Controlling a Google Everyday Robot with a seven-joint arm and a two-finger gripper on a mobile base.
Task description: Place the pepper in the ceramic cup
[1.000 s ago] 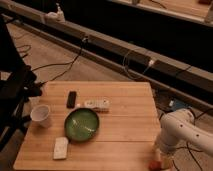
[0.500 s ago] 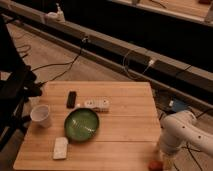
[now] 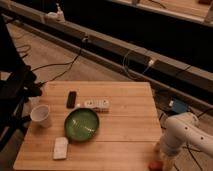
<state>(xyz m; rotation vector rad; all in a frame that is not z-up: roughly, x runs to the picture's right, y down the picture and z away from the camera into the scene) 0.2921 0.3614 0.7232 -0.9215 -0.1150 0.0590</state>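
- Ceramic cup upright near the left edge of the table; nothing seen inside it from this angle, though the interior is only partly visible; judged empty
- Pepper shows as a small red-orange spot at the table's near right corner, at the bottom edge of the view; cannot tell whether it rests on the board or sits just off it; well apart from the cup, with nearly the whole width of the table between them
- Tool low at that same corner, at the end of the white arm, just beside the pepper and slightly above it; jaws stand wide, not closed on anything; contact with the pepper cannot be made out
- Between pepper and cup: green plate mid-table, white block at its near left, black remote and a white oblong device further back
- Judgement: task early; nothing done that counts; the pepper is not in the cup and no grip is visible
- Left to do: close on the pepper; lift; carry leftward across the table over or past the plate; lower over the cup mouth; release
- Risk noted: the pepper lies at the very corner; a nudge could send it off the table
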